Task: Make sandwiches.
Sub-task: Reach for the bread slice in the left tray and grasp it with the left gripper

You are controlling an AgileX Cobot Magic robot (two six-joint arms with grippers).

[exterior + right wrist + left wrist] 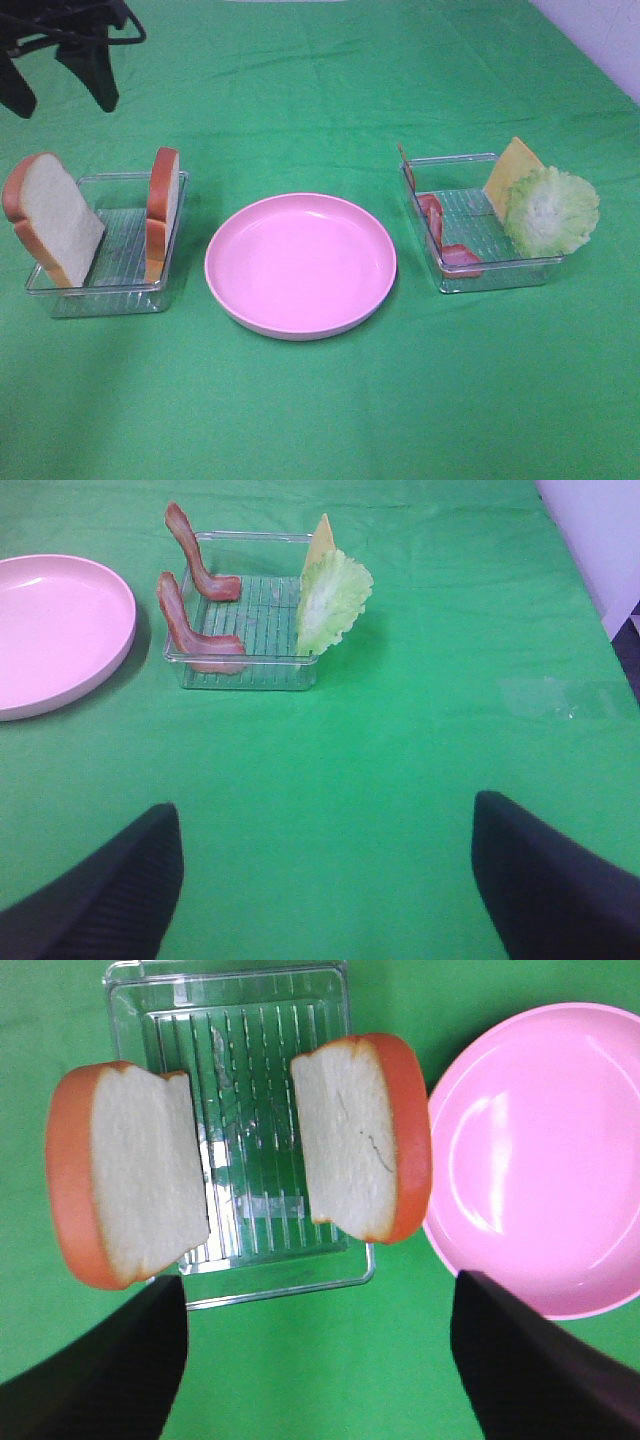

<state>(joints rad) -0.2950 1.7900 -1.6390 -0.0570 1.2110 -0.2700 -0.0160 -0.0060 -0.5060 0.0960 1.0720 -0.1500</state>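
Left claw [320, 1285] wide, empty, over two bread slices [140, 1175] on edge in a clear tray [240, 1020]; right claw [325, 810] wide, empty, well apart from second tray [250, 675] — bacon strips [178, 615], lettuce leaf [330, 600], cheese square [321, 535] seemingly leaning behind it; pink plate [300, 262] between trays, green desk [320, 420]
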